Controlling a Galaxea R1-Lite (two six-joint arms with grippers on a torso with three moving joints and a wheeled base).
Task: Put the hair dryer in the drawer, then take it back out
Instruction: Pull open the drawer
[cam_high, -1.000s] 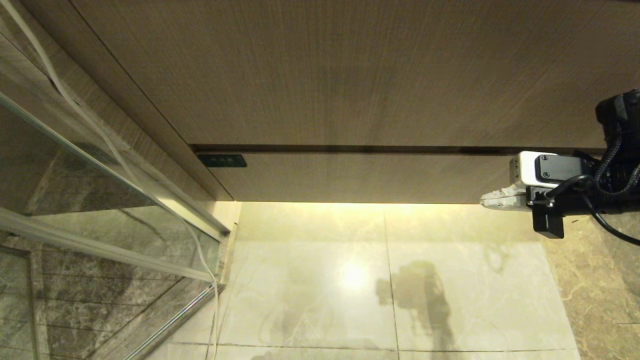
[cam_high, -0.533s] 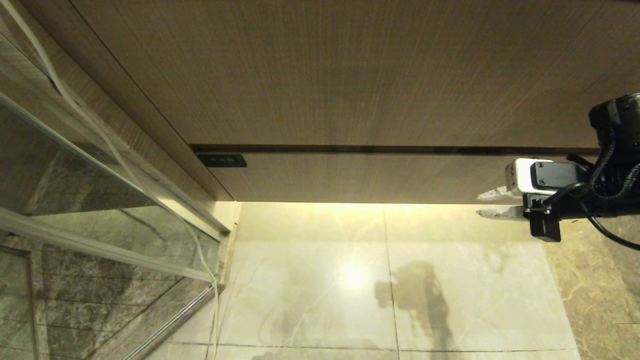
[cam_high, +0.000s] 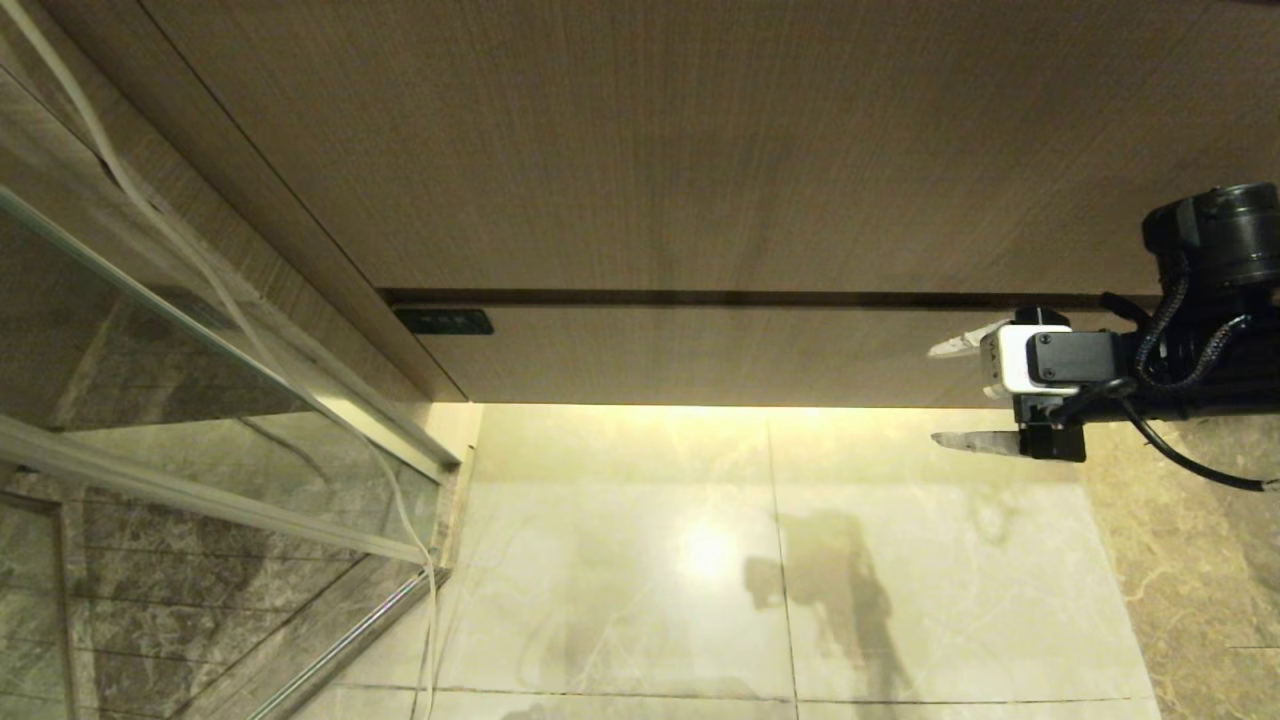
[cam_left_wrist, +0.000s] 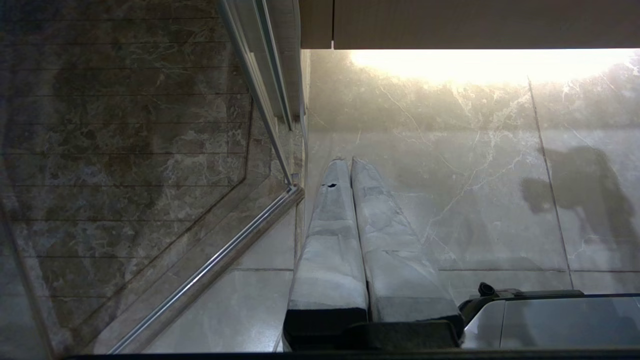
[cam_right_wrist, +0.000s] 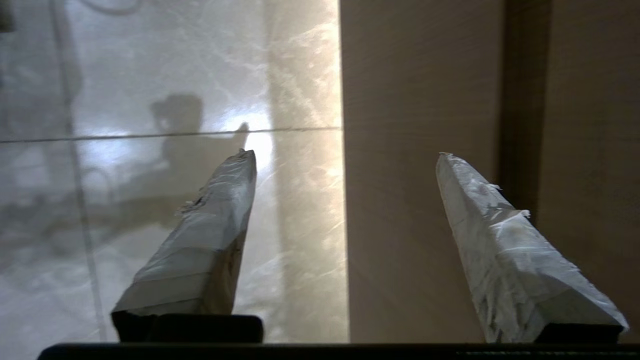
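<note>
The drawer (cam_high: 700, 355) is a wide, shallow wood-grain front with a small dark label (cam_high: 443, 321) at its left end, and it is closed. My right gripper (cam_high: 945, 393) is at the drawer's right end, open with nothing between its fingers. One finger lies over the drawer front and the other below its lower edge. In the right wrist view the drawer (cam_right_wrist: 420, 125) lies between the spread fingertips of the right gripper (cam_right_wrist: 345, 154). My left gripper (cam_left_wrist: 348, 160) hangs shut over the floor. The hair dryer is out of view.
A taller wood-grain panel (cam_high: 700, 150) stands above the drawer, parted from it by a dark gap. A glass shower door (cam_high: 200, 350) with a metal rail and a white cable (cam_high: 400, 500) is on the left. Glossy marble floor (cam_high: 750, 560) lies below the drawer.
My right gripper has gone from shut to wide open. It has shifted a little left along the drawer front, and its fingers now stand on either side of the drawer's lower edge.
</note>
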